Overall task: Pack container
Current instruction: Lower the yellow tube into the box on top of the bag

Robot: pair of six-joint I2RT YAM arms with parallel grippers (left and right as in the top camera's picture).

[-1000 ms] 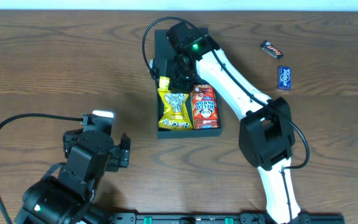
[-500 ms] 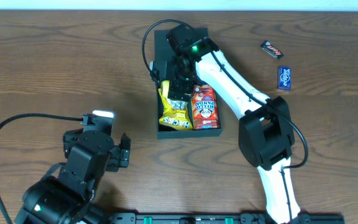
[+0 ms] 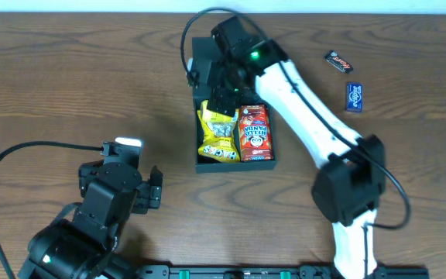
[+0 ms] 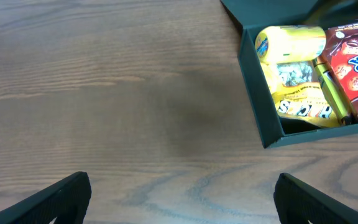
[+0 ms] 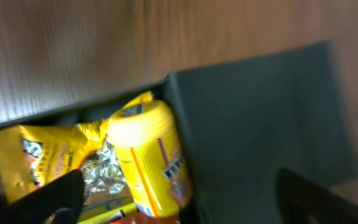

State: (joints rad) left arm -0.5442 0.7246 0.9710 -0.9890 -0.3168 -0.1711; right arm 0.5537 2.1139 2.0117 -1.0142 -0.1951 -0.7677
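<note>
The container (image 3: 235, 165) is a black box, lid flap (image 3: 202, 56) open at the back. It holds a yellow snack packet (image 3: 217, 136) on the left and a red Hello Panda box (image 3: 255, 133) on the right. My right gripper (image 3: 220, 91) hovers open over the box's back edge, above the yellow packet's top end. In the right wrist view the gripper (image 5: 179, 186) is open, with the yellow packet (image 5: 145, 155) and the black lid (image 5: 260, 112) below it. My left gripper (image 3: 155, 188) is open and empty over bare table (image 4: 182, 186); that view also shows the box (image 4: 257, 93).
A dark candy bar (image 3: 338, 61) and a blue snack packet (image 3: 354, 97) lie on the table at the back right. The left arm's cable loops at the front left. The table is brown wood.
My right gripper has lifted and drawn back from the yellow packet toward the lid. The right arm's elbow has swung toward the front right. The left arm has not moved.
</note>
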